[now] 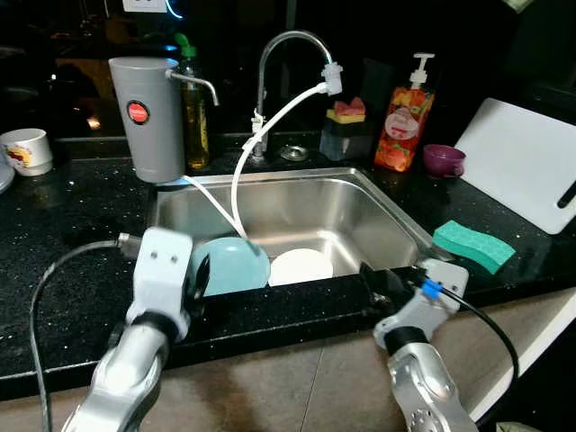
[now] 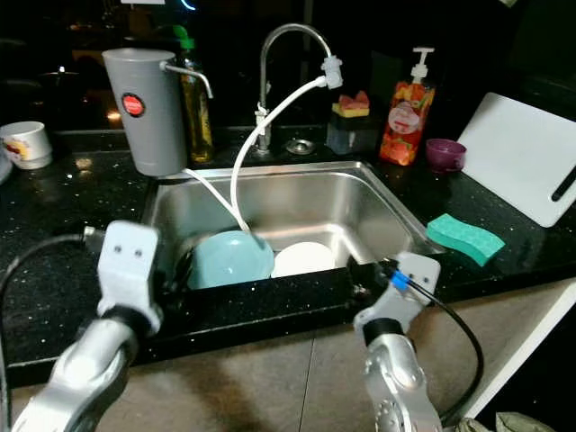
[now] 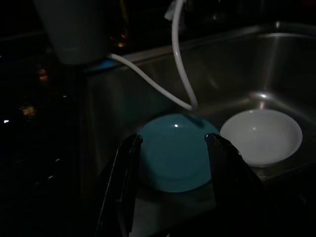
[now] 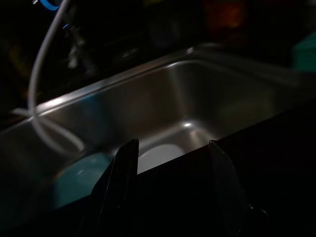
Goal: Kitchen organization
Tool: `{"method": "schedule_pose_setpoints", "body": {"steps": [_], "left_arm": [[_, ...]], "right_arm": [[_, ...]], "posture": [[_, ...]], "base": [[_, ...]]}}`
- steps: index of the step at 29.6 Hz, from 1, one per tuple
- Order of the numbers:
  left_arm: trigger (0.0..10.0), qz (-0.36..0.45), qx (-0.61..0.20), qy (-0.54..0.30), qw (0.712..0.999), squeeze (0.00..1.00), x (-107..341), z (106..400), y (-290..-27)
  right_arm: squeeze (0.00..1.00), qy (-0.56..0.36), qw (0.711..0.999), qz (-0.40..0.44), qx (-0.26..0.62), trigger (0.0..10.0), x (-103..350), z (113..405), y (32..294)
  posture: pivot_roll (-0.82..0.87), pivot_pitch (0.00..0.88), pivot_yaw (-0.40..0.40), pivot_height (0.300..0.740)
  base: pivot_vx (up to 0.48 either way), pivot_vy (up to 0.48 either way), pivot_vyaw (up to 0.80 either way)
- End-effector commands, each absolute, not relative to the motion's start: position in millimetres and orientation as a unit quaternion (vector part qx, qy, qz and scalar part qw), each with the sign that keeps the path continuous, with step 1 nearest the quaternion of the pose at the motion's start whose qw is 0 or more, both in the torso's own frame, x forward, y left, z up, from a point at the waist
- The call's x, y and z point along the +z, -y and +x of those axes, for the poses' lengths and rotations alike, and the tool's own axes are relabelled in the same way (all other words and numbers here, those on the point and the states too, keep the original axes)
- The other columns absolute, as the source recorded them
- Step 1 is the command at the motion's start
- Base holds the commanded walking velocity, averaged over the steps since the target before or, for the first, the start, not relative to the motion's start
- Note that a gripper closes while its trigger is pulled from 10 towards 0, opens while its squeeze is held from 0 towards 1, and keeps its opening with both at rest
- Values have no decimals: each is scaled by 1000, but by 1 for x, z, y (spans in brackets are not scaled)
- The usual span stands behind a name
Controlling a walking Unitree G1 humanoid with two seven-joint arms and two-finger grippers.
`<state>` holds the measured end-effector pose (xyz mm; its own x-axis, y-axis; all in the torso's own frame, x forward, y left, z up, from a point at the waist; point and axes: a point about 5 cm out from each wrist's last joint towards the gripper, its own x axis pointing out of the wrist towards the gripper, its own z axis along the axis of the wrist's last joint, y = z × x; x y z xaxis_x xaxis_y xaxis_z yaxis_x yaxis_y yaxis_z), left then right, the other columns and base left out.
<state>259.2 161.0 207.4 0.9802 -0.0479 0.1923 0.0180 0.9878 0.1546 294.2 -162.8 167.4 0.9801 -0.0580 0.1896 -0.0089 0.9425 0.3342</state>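
In the steel sink (image 1: 378, 202) lie a light blue bowl (image 1: 236, 265) and, to its right, a white bowl (image 1: 301, 266). My left gripper (image 1: 200, 279) hovers at the sink's front left edge and is open. In the left wrist view its two fingers stand either side of the blue bowl (image 3: 174, 153) without touching it, and the white bowl (image 3: 261, 136) lies just beyond. My right gripper (image 1: 378, 281) is at the front right edge of the sink, open and empty, over the black counter rim (image 4: 256, 163); the white bowl (image 4: 158, 155) shows below it.
A white hose (image 1: 270, 126) runs from the faucet (image 1: 288, 45) down into the sink. Behind stand a grey canister (image 1: 146, 117), an oil bottle (image 1: 194, 108), a soap dispenser (image 1: 405, 117) and a purple cup (image 1: 444, 159). A green sponge (image 1: 473, 245) and a white cutting board (image 1: 522, 162) lie on the right, a mug (image 1: 27, 150) on the far left.
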Motion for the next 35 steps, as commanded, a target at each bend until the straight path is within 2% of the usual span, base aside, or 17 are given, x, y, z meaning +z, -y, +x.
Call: {"method": "schedule_pose_setpoints", "body": {"steps": [1,15,28,35], "left_arm": [[10000,74,-12,126,989,0,209,256,-165],[10000,46,-33,145,988,0,204,263,-170],[10000,114,-22,187,975,0,199,275,-166],[10000,99,-23,189,977,0,195,274,-163]], "right_arm": [[0,120,978,168,-30,10000,171,292,170],[0,173,975,138,-35,10000,186,295,171],[0,191,973,125,-33,10000,196,302,171],[0,194,973,122,-25,10000,200,303,166]], "posture": [[159,61,-49,740],[159,62,-48,740],[184,71,-68,740],[181,73,-81,740]], "base": [[0,0,0],[0,0,0],[0,0,0],[0,0,0]]}}
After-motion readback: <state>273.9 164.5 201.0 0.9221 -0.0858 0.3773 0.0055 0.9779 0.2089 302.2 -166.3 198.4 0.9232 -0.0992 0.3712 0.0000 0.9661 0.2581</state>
